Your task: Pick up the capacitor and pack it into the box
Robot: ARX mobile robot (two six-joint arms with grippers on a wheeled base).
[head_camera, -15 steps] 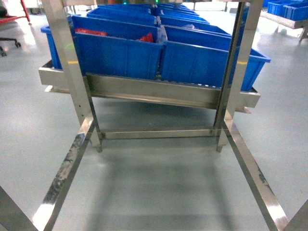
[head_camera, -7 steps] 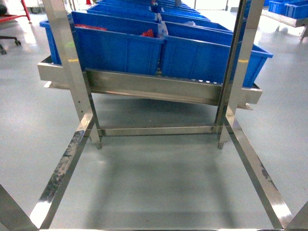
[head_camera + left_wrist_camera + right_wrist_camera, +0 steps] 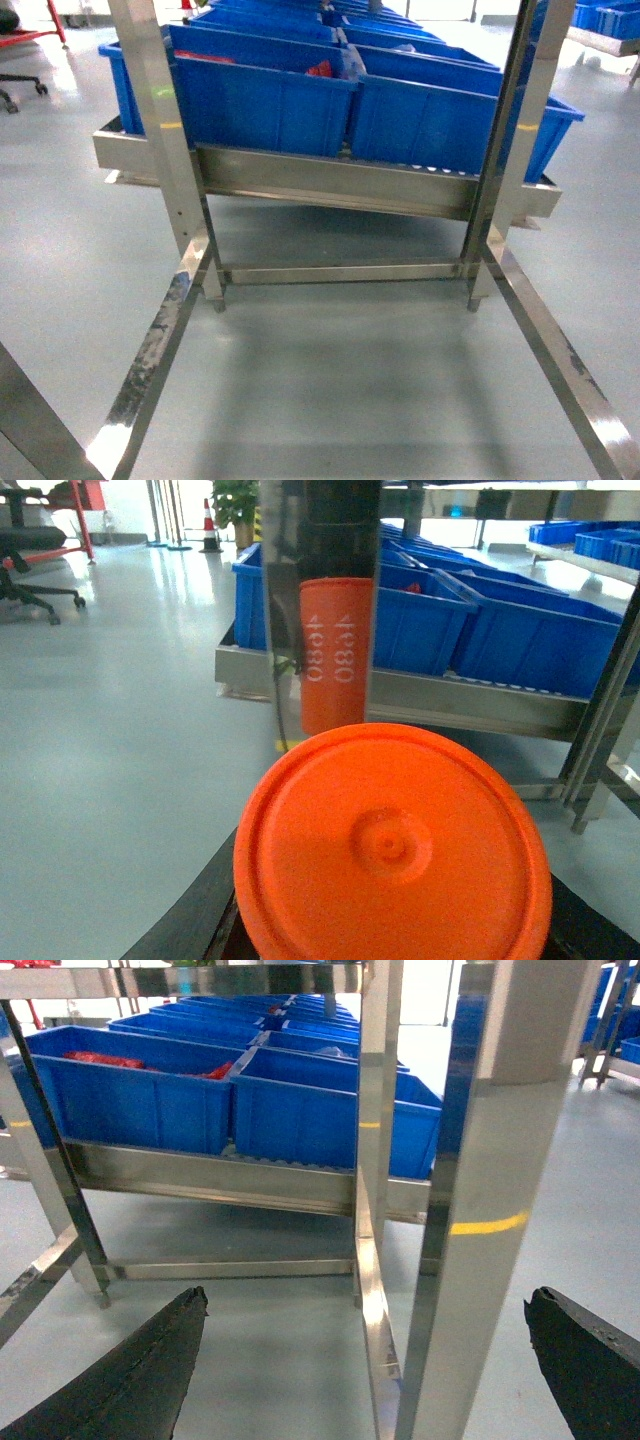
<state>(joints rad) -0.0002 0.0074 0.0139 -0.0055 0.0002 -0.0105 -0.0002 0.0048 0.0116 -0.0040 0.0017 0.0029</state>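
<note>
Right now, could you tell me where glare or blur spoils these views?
Head view: glare on the steel frame, and the floor shines. Left wrist view: the orange disc fills the foreground, slightly soft. Right wrist view: bright streak on the near post.

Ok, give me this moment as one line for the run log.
left claw: shut on capacitor | right claw: open, empty | box: not in view | ahead: steel rack with blue crates

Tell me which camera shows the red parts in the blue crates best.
The right wrist view: the red parts lie spread along the front-left blue crate. The head view shows only slivers above the rim. The left wrist view shows only a small bit of red.
</note>
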